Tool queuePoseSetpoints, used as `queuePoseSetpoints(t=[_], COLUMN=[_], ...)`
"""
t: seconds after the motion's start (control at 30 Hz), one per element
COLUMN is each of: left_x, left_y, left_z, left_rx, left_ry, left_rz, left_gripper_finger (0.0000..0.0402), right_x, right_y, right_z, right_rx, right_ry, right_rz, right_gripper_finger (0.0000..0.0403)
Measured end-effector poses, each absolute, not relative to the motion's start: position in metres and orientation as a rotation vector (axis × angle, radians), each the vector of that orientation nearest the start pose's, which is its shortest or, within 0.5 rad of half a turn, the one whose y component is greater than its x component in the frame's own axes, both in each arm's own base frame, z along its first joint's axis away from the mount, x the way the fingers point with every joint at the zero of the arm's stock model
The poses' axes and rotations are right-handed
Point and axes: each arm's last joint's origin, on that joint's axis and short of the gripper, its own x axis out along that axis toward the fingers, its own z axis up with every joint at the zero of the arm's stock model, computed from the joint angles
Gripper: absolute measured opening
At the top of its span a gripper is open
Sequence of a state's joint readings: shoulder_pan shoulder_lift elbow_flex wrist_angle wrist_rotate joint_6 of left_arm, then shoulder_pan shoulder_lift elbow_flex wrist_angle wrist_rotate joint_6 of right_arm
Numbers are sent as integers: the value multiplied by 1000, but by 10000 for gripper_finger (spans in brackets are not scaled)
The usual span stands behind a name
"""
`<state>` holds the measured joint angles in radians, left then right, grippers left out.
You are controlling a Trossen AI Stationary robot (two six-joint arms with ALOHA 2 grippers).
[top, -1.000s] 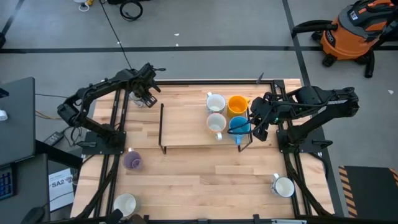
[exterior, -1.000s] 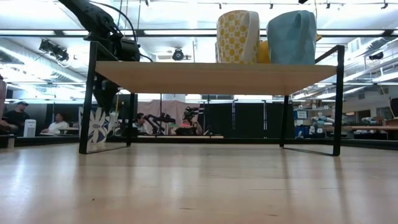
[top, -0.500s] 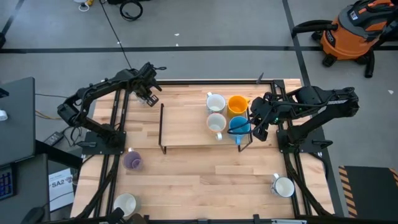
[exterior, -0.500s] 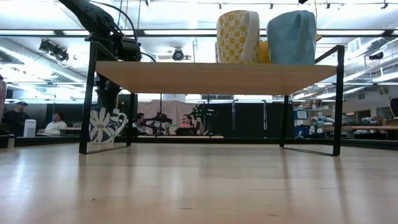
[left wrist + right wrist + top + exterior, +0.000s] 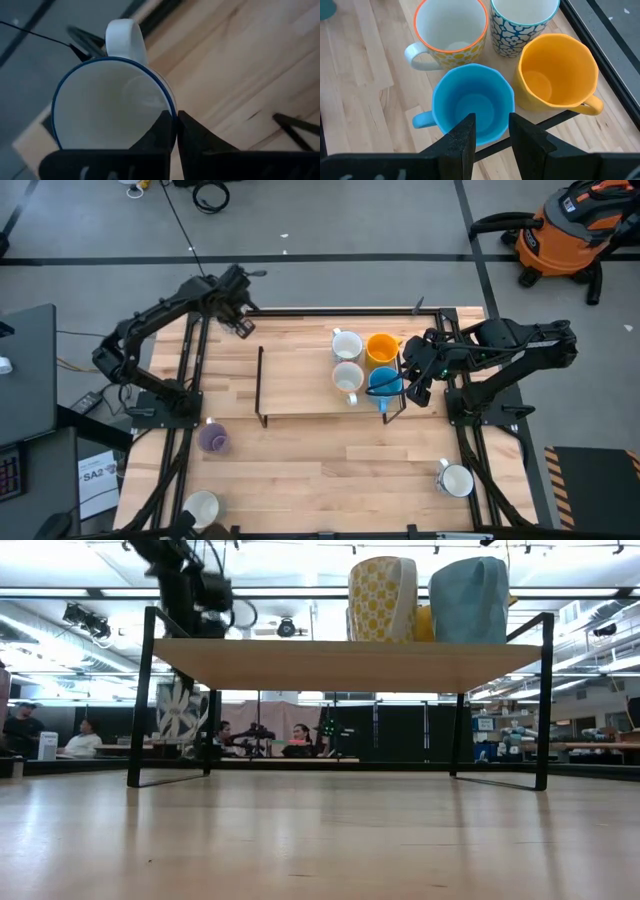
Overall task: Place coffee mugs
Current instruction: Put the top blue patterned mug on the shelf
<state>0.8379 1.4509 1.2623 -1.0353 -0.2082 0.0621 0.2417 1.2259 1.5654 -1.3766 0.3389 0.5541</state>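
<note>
My left gripper [image 5: 240, 323] is near the table's far left corner, shut on a white mug with a blue rim [image 5: 110, 105] and blue flowers [image 5: 180, 710]; the mug hangs above the table behind the rack's left leg. Four mugs stand on the wooden rack [image 5: 300, 395]: bright blue [image 5: 472, 102], orange-yellow [image 5: 555, 70], one with an orange rim [image 5: 451, 31] and one with a teal pattern [image 5: 522, 22]. My right gripper [image 5: 492, 135] is open over the blue mug's right wall, with one finger on either side of it. My left gripper pinches the mug's rim [image 5: 169, 102] a quarter turn from the handle [image 5: 125, 37], one finger inside the mug and one outside, coming from above. The mug is lifted clear of the table and hangs below the fingers, roughly upright.
A purple mug [image 5: 213, 439] and a white mug [image 5: 201, 507] stand on the table's left near side. Another white mug [image 5: 457, 480] stands at the right near corner. The left half of the rack's shelf [image 5: 250, 662] is bare. People sit in the room beyond.
My left gripper has risen, carrying the flowered mug from the tabletop beside the rack's left leg up clear of the table. It shut on the rim first. The right arm has kept still.
</note>
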Motion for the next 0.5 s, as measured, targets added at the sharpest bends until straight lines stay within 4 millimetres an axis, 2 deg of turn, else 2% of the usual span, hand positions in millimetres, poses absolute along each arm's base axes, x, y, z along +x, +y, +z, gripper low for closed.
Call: queuePoseSetpoints(t=[0.23, 0.37, 0.5], left_x=[188, 192, 198], left_y=[195, 177, 152], left_z=[365, 406, 437], left_rx=[-323, -339, -356], left_ry=[1082, 962, 865], left_rz=[900, 902, 868], left_gripper_finger=[17, 17, 17], right_x=[187, 187, 187], right_y=[36, 36, 36], right_z=[408, 408, 408], right_rx=[211, 211, 211], right_ry=[930, 930, 930], right_rz=[-356, -356, -355], right_gripper_finger=[122, 122, 122])
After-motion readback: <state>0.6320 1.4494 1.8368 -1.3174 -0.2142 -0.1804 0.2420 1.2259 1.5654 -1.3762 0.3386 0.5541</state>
